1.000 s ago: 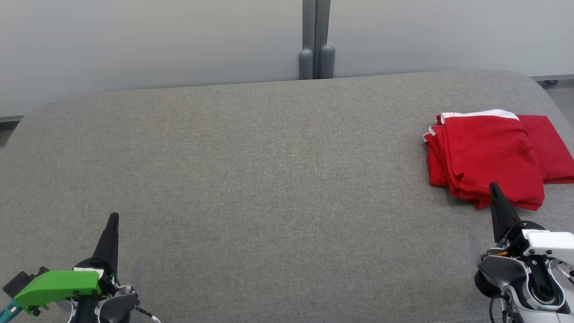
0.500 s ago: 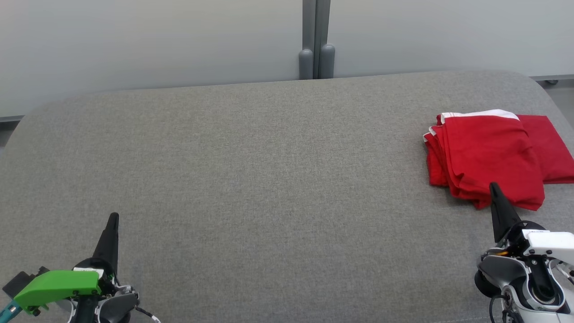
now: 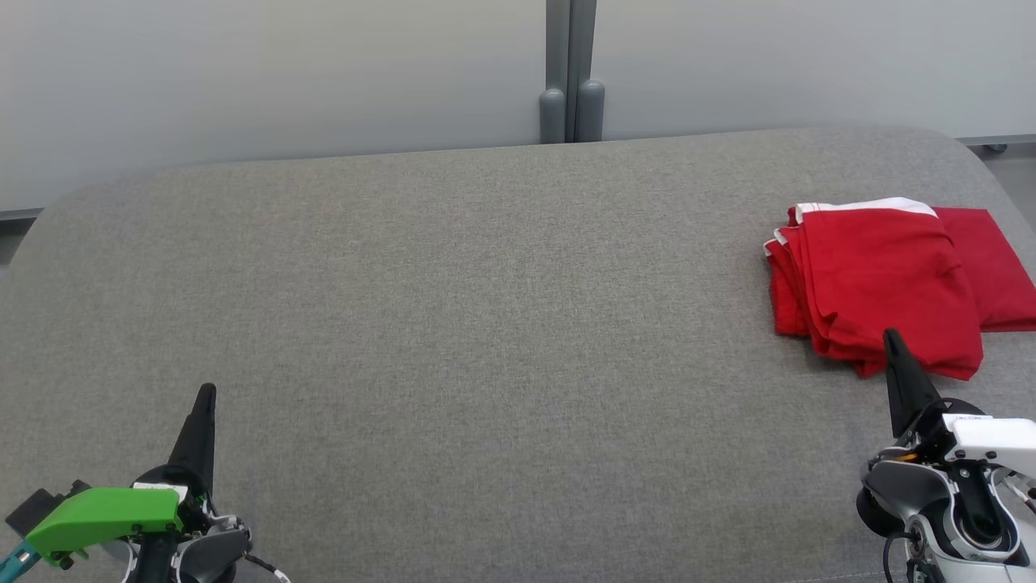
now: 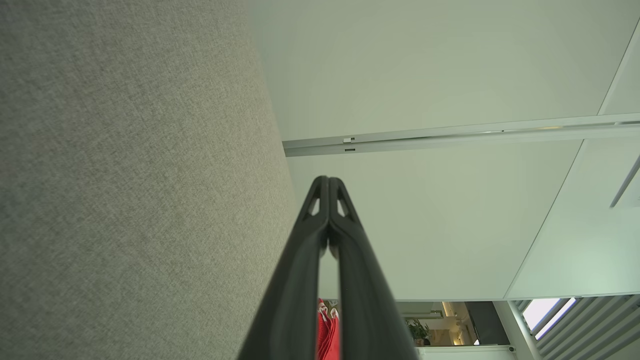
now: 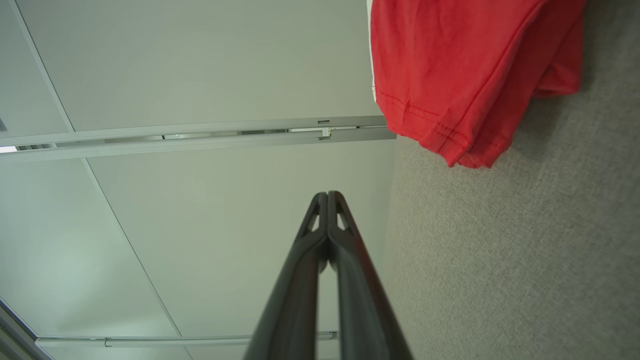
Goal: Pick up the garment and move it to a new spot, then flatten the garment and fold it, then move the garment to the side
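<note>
Lying folded at the right end of the grey cushioned surface [image 3: 486,324], the red garment [image 3: 882,283] runs long-side across it: white trim toward the far wall, stacked folds facing left. Wide bare cushion extends leftward. Left gripper [image 3: 208,392] and right gripper [image 3: 889,334] are both clenched and empty — the right tip is near the garment's near hem, apart from it.

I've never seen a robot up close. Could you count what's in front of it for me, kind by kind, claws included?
red garment, folded: 1
grippers, the left gripper and the right gripper, both shut and empty: 2
grey padded surface that the garment lies on: 1
Total: 4
</note>
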`<state>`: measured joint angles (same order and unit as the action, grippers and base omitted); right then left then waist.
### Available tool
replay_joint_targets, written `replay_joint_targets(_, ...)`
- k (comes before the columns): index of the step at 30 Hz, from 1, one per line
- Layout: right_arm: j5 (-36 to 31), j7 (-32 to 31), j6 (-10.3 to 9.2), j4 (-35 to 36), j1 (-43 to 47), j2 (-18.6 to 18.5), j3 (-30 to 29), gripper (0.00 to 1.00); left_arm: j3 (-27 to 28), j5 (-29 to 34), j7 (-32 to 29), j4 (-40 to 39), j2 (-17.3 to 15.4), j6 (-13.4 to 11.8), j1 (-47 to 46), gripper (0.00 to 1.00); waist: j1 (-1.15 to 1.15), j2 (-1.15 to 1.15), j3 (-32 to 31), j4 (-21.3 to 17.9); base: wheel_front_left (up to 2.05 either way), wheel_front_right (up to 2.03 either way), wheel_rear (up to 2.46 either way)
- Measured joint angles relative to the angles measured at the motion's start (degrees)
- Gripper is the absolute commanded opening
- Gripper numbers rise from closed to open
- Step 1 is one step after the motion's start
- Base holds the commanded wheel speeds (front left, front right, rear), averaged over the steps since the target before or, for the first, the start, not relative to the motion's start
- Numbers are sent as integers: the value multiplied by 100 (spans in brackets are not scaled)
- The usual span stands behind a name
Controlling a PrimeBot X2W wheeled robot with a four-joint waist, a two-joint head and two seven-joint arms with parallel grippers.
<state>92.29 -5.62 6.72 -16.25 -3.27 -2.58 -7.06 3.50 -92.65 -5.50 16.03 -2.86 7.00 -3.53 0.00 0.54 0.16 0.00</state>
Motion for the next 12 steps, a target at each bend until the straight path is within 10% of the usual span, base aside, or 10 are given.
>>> replay_joint_targets(12, 0, 0, 0, 2, 0, 1, -1, 0, 2, 0, 0, -2, 1, 0, 0, 0, 0, 0, 0, 0, 0, 0, 0)
